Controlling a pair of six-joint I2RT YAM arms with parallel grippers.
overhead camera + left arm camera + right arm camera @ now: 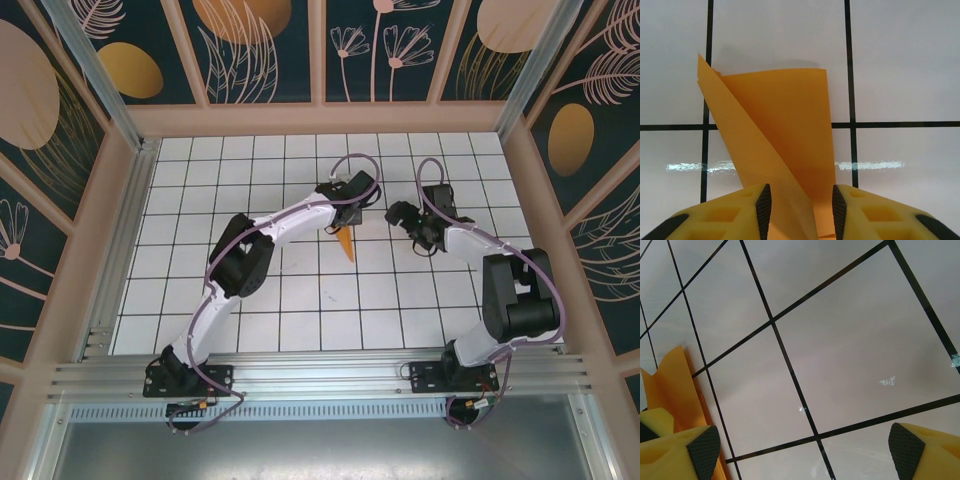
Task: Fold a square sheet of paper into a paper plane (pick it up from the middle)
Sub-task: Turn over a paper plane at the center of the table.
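The paper plane [345, 244] is a folded orange dart with its point toward the near edge, over the middle of the white grid table. My left gripper [346, 212] is closing around its far end. In the left wrist view the orange folded paper [780, 130] stands in a V between the yellow fingers, and the left gripper [801, 200] is closing on it, the black pads on either side of it. My right gripper [402, 214] hovers about one tile to the right of the paper. It is open [802, 455] with bare tile between its pads, and the orange paper [675, 385] shows at the left edge.
The white tiled table [200, 300] is boxed in by wood-framed walls with a dark floral pattern [60, 120] on the left, back and right. A metal rail [320, 375] carrying both arm bases runs along the near edge.
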